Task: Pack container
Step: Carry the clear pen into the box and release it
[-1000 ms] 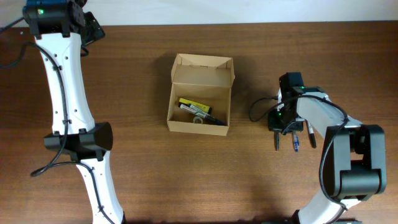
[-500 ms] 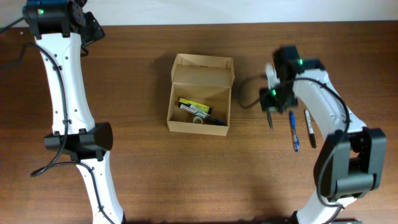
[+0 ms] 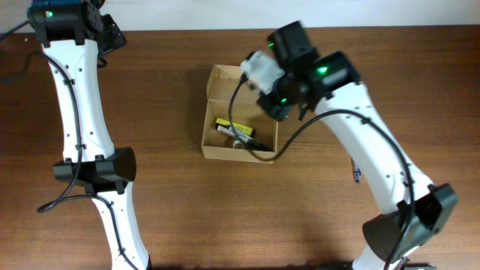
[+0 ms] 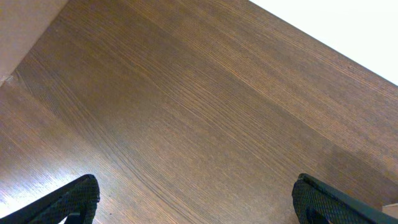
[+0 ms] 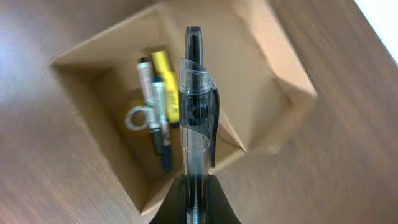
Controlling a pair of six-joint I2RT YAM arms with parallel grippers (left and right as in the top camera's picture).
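Above the middle of the bench (image 3: 172,202), the right end effector (image 5: 196,202) hangs over the open box (image 3: 225,90), its fingers clamped together on a clear pen (image 5: 196,124) with a dark clip, which points down toward the inside of the box. The box sits on the wood with its flap lid folded back on the far side. Inside it lie a yellow marker (image 5: 165,81), a dark pen (image 5: 158,134) just beside the marker, and a small pale ring (image 5: 134,118) touching the dark pen. A blue pen (image 3: 355,174) lies on the bench well to the right of the box, partly hidden by the right arm. The left end effector (image 4: 196,199) is far off at the left back corner, fingers spread wide apart above the wood.
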